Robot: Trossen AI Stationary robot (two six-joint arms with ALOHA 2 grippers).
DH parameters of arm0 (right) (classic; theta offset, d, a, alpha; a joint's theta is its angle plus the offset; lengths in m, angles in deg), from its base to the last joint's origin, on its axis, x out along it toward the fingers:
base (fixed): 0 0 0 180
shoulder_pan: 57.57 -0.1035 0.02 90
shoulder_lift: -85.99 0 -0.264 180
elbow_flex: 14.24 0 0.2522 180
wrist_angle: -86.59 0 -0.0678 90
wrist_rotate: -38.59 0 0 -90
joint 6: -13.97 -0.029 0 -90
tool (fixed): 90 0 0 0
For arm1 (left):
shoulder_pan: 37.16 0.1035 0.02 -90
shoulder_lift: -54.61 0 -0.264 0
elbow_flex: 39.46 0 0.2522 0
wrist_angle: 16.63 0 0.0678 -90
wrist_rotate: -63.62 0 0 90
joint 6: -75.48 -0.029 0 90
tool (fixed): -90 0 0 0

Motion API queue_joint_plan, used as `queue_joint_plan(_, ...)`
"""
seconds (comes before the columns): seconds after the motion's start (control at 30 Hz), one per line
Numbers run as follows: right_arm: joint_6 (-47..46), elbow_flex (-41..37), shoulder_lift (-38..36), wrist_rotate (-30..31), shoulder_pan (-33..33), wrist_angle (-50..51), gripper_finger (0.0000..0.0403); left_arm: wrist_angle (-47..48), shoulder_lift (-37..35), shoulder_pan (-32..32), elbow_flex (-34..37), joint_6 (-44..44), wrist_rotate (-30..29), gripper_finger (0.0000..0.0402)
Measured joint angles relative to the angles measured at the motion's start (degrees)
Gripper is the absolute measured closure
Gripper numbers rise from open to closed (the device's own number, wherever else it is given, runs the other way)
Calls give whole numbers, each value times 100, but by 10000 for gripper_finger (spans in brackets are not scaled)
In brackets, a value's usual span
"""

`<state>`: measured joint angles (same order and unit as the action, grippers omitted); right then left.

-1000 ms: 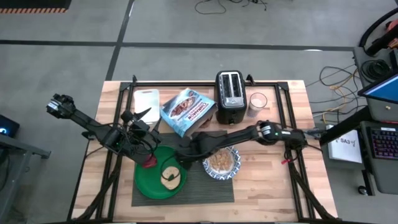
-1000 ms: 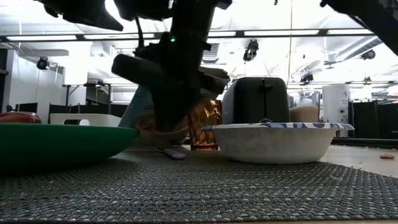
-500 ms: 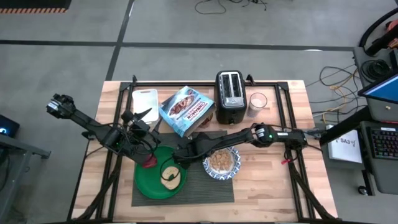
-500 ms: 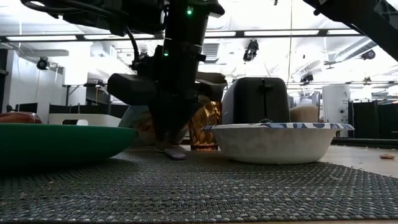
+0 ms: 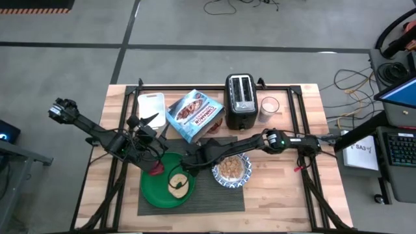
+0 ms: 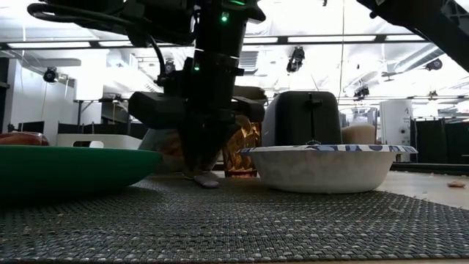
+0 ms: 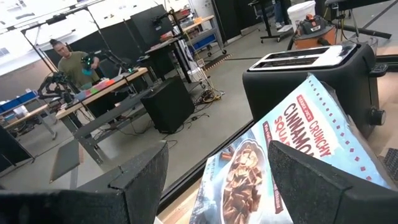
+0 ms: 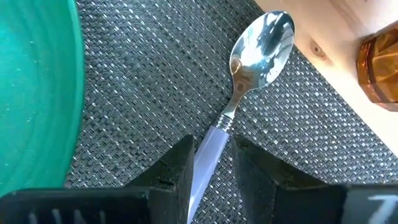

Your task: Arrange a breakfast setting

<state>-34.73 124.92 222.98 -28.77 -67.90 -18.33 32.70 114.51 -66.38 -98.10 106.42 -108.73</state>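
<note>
A metal spoon [image 8: 261, 40] with a pale handle lies on the dark grey ribbed placemat [image 5: 214, 194], between the green plate [image 5: 156, 192] and the blue-and-white bowl [image 5: 231, 170] of cereal. My right gripper [image 8: 211, 146] slants down over the mat, part open at the spoon's handle. The plate carries a bagel [image 5: 179, 185] and a red fruit [image 5: 155, 170]. My left gripper [image 7: 217, 180] hangs open above the table's left part. It points level at the cereal box [image 7: 292, 162] and touches nothing. My right gripper has its two fingers part open on either side of the spoon's pale handle [image 8: 212, 138], a little back from the metal neck. The fingers come slanting down from above. The spoon's bowl end [image 6: 205, 181] rests on the placemat near the mat's far edge.
A black toaster [image 5: 240, 101], the cereal box [image 5: 195, 116], a white tray [image 5: 151, 104] and a glass [image 5: 268, 107] stand along the far side. An amber glass [image 8: 379, 68] sits on the wood just beyond the spoon. Bare wood lies right of the bowl.
My right gripper has sunk a little toward the placemat and rolled slightly, still part open at the spoon's handle. The spoon's bowl end has stayed on the mat.
</note>
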Motion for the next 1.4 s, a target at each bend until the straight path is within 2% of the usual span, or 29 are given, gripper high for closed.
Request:
queue_joint_plan(0.43, -173, -327, 4, -18, -2, -62, 309, 0, 0, 0, 0, -20, 0, 143)
queue_joint_plan(0.83, -186, -313, -39, -37, -2, -64, 390, 0, 0, 0, 0, -22, 0, 143)
queue_joint_plan(1.2, -537, -92, -76, -377, -165, 0, 394, 2, 0, -2, -7, -61, -2, 143)
queue_joint_plan(1.4, -580, -26, -90, -271, -215, 36, 394, 2, 0, -2, -7, -261, -85, 143)
